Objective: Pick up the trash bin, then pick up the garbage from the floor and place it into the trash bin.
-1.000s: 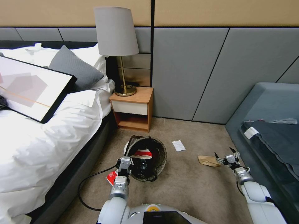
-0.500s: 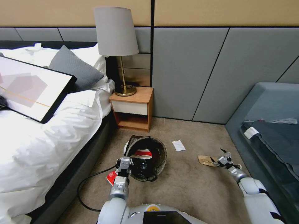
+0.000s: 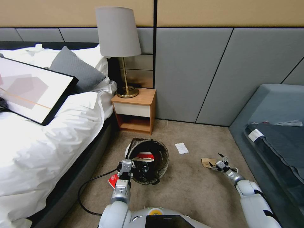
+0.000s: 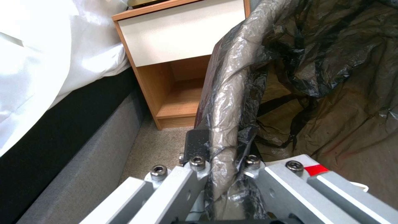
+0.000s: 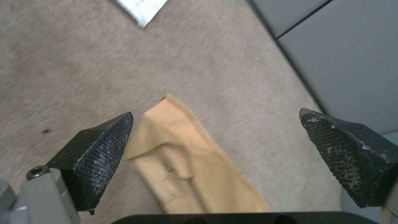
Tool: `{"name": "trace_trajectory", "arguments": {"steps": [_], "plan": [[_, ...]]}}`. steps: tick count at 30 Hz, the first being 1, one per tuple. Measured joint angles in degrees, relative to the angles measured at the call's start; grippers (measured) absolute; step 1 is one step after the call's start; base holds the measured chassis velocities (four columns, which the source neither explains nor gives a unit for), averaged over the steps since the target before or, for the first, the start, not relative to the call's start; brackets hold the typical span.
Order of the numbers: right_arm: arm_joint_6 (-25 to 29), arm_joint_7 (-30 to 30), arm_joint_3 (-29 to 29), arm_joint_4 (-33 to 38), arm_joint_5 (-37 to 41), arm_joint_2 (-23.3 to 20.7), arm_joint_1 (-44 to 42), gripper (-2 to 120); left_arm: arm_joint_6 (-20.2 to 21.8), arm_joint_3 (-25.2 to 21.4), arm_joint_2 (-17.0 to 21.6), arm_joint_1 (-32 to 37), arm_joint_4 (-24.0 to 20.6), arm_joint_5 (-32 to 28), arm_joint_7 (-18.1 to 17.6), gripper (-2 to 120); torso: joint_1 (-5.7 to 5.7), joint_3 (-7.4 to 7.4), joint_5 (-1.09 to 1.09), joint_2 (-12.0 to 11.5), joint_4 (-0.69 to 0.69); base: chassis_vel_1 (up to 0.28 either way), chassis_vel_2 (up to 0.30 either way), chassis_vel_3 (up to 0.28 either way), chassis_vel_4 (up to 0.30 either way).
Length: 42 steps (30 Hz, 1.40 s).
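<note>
The left gripper (image 3: 127, 167) is clamped on the trash bin (image 3: 148, 160) rim, one red packet inside, while the right gripper (image 3: 218, 163), spread wide and empty, hovers over the brown paper bag (image 3: 208, 162) on the carpet, the white scrap (image 3: 181, 148) not yet collected.

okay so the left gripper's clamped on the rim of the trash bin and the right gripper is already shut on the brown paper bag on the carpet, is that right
Not quite. The right gripper is open, not shut: the right wrist view shows its fingertips spread wide with the brown paper bag lying flat on the carpet between them, ungripped. The rest holds: the left gripper is clamped on the liner-covered rim of the trash bin.
</note>
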Motion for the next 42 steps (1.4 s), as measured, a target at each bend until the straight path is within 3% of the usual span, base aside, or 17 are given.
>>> {"name": "trace_trajectory", "arguments": {"steps": [19, 31, 33, 42], "plan": [[0.1, 1.9, -0.5, -12.1, 2.2, 1.3, 4.9, 100, 0.1, -0.2, 0.4, 0.7, -0.3, 0.0, -0.1, 0, 0.00, 0.00, 0.01, 0.0, 0.00, 0.000, 0.000, 0.000, 0.000], [-2.4, 4.4, -2.9, -22.4, 10.5, 0.0, 9.2, 100, 0.1, -0.1, 0.4, 1.1, -0.4, 0.5, -0.2, 0, 0.00, 0.00, 0.00, 0.0, 0.02, 0.000, 0.000, 0.000, 0.000], [-3.0, 4.8, -3.3, -23.4, 11.8, -0.1, 9.7, 97, 0.1, -0.1, 0.4, 1.2, -0.4, 0.5, -0.2, 0, 0.00, 0.00, 0.01, 0.0, 0.01, 0.000, 0.000, 0.000, 0.000], [-3.5, 5.3, -4.9, -25.3, 16.1, -0.8, 10.8, 66, 0.1, -0.1, 0.4, 1.3, -0.5, 0.6, -0.2, 0, 0.00, 0.00, 0.00, 0.0, 0.00, 0.000, 0.000, 0.000, 0.000]]}}
